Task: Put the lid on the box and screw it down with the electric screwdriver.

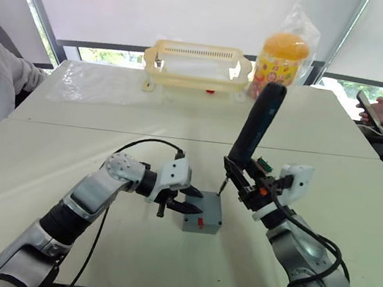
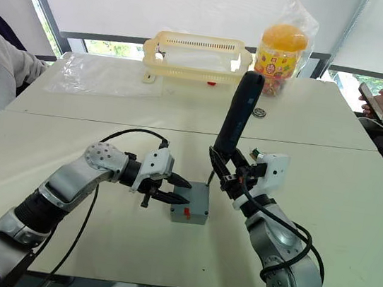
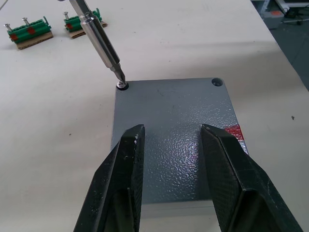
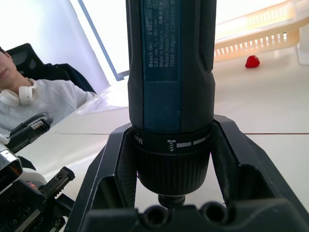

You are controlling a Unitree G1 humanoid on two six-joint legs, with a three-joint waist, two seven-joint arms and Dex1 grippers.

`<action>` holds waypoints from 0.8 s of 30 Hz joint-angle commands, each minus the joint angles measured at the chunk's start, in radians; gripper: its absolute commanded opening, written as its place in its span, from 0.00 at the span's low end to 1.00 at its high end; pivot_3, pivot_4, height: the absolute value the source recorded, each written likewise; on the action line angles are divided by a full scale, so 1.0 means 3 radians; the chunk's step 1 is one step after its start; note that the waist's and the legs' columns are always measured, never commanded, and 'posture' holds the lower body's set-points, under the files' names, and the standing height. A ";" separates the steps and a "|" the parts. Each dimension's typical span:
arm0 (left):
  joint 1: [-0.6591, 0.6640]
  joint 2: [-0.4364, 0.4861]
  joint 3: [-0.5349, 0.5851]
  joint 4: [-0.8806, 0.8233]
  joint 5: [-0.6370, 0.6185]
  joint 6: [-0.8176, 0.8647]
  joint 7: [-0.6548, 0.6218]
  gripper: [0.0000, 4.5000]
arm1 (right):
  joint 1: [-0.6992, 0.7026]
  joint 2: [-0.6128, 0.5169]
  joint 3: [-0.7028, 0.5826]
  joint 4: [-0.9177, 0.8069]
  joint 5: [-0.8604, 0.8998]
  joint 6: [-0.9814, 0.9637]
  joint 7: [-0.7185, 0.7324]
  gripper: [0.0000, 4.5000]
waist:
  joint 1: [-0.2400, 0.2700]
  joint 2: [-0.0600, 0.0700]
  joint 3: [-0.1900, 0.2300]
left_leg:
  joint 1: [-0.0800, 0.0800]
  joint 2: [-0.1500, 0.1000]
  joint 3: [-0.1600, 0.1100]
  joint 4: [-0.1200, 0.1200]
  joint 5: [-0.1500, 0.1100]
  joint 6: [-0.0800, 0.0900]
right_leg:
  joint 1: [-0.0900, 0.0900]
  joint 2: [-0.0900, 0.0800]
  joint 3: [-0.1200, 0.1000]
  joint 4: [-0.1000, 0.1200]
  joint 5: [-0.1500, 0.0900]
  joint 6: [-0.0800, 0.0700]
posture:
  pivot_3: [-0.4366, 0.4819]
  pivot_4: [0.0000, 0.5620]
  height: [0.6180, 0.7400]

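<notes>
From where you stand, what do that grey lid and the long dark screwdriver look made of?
The lid looks like grey plastic or painted metal: its pebbled surface has a dull sheen. The screwdriver has a matte dark plastic body; its bit is shiny metal.

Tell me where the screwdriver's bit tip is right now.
In the left wrist view, the electric screwdriver bit tip sits on a screw at one corner of the lid; the right gripper holds the tool.

Yellow basket (image 1: 197, 64) and orange-lidded jar (image 1: 283, 55) at table's (image 1: 180, 124) far edge; green screw holders (image 3: 28, 33).
</notes>
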 commanded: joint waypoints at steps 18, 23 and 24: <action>0.0124 0.0047 -0.0116 -0.0022 0.0099 0.0151 0.0027 0.40 | -0.0032 -0.0014 0.0213 0.0160 -0.0387 -0.0434 0.0153 0.38 | -0.0003 -0.0005 -0.0004 | 0.0003 0.0000 0.0000 -0.0001 0.0000 0.0000 | 0.0002 0.0000 0.0000 -0.0001 0.0000 0.0000 | 0.48 0.27 1.00; 0.0132 0.0065 -0.0132 -0.0046 0.0094 0.0167 -0.0001 0.40 | -0.0006 -0.0031 0.0254 0.0216 -0.0480 -0.0504 0.0218 0.38 | -0.0002 -0.0007 -0.0006 | 0.0005 0.0000 0.0000 -0.0002 0.0000 0.0000 | 0.0005 0.0000 0.0000 -0.0001 0.0000 0.0000 | 0.48 0.27 1.00; 0.0131 0.0066 -0.0134 -0.0045 0.0095 0.0167 -0.0004 0.40 | 0.0003 -0.0035 0.0270 0.0224 -0.0499 -0.0517 0.0234 0.38 | -0.0002 -0.0007 -0.0006 | 0.0006 0.0000 0.0000 -0.0002 0.0000 0.0000 | 0.0005 0.0000 0.0000 -0.0001 0.0000 0.0000 | 0.48 0.27 1.00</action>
